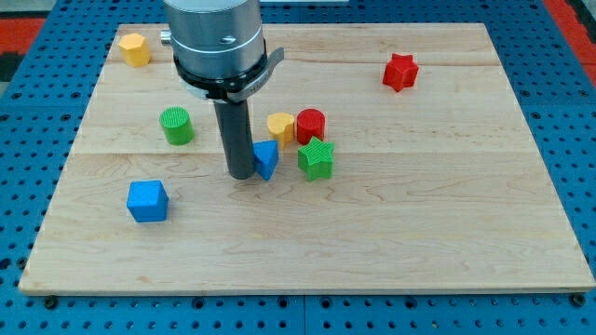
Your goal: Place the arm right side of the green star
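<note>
The green star (317, 159) lies near the middle of the wooden board (419, 214). My tip (241, 175) rests on the board to the star's left, touching the left side of a blue triangular block (267, 159) that sits between the tip and the star. A yellow heart-like block (280, 127) and a red cylinder (311, 125) stand just above the star in the view.
A green cylinder (176, 125) is left of my tip. A blue cube (147, 201) lies at the lower left. A yellow hexagonal block (135, 48) is at the top left. A red star (400, 72) is at the upper right.
</note>
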Motion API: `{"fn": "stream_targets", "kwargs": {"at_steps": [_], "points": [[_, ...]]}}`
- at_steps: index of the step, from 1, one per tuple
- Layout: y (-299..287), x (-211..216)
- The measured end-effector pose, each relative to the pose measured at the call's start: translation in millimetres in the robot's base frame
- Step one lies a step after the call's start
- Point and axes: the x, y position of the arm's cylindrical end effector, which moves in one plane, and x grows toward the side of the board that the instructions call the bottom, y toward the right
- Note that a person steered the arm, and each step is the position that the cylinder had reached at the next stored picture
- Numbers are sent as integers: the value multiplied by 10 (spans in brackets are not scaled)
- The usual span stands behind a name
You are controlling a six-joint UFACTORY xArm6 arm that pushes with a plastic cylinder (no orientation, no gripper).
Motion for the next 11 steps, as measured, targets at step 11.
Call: {"fn": "stream_targets", "kwargs": {"at_steps": [11], "points": [[-1184, 1008]]}}
